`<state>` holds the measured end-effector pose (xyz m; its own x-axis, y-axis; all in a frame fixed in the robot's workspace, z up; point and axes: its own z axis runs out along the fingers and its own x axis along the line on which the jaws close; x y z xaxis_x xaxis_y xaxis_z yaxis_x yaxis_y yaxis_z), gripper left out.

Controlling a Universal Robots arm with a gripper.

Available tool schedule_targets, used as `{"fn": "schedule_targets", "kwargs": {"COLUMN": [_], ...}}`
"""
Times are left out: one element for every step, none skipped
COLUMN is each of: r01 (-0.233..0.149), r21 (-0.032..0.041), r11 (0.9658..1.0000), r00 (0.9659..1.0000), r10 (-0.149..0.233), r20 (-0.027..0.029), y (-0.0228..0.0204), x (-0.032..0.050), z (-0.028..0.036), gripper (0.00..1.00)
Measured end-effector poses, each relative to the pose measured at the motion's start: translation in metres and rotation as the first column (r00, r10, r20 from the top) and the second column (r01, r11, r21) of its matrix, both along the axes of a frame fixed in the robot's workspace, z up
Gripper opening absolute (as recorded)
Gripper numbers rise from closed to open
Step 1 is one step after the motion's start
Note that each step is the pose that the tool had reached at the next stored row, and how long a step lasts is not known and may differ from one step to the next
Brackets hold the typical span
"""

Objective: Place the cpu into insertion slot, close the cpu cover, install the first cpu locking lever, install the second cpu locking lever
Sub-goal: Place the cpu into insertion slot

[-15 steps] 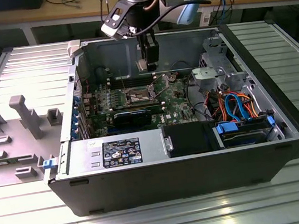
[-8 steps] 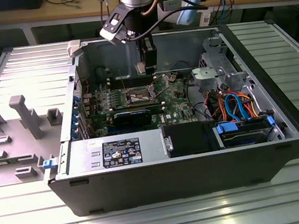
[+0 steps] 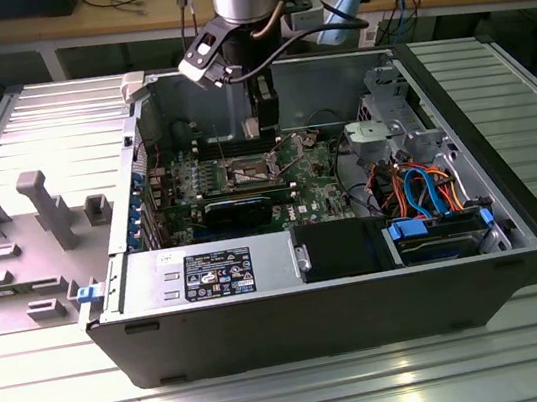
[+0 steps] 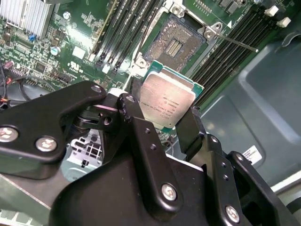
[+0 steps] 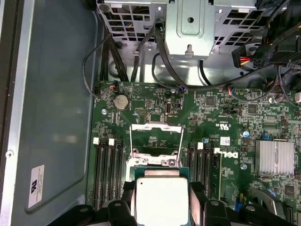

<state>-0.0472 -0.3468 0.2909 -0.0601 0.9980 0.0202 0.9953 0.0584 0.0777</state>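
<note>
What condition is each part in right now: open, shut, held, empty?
gripper: shut on the cpu.
cpu: held above the board, not seated.
insertion slot: empty, uncovered.
cpu cover: swung up, open.
locking lever: unlatched, sticking out from the slot.
computer case: lying with its side open.

Exterior view: high, angled down into PC case (image 3: 314, 305). Both wrist views: v. close, share insertion slot (image 4: 176, 40).

green motherboard (image 5: 211, 117) in open computer case (image 3: 317, 325) | silver heatsink (image 5: 274, 157) | coin battery (image 5: 121, 101) | orange-blue cables (image 3: 427, 189)
</note>
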Motion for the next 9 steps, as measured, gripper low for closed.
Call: {"fn": "schedule_targets", "kwargs": {"r01": [0.0, 0.001, 0.005, 0.017, 0.026, 0.035, 0.038, 0.038, 0.038], "r21": [0.0, 0.0, 0.0001, 0.0001, 0.0001, 0.0001, 0.0001, 0.0, 0.0], "r11": [1.0, 1.0, 1.0, 0.9999, 0.9997, 0.9994, 0.9993, 0.9993, 0.9993], "r00": [1.0, 1.0, 1.0, 0.9999, 0.9997, 0.9994, 0.9993, 0.9993, 0.9993], "r10": [0.0, -0.001, -0.005, -0.017, -0.026, -0.035, -0.038, -0.038, -0.038], "r20": [0.0, 0.0, 0.0, 0.0, 0.0, 0.0, -0.0001, -0.0001, -0.0002], "y": [0.0, 0.0, 0.0, 0.0002, 0.0003, 0.0004, 0.0005, 0.0006, 0.0006], "x": [-0.0008, -0.002, -0.0026, -0.0027, -0.0027, -0.0028, -0.0032, -0.0035, -0.0051], "z": [-0.002, -0.0038, -0.0067, -0.0095, -0.011, -0.0128, -0.0142, -0.0155, -0.0179], "gripper": [0.54, 0.54, 0.54, 0.54, 0.54, 0.54, 0.54, 0.54, 0.54]}}
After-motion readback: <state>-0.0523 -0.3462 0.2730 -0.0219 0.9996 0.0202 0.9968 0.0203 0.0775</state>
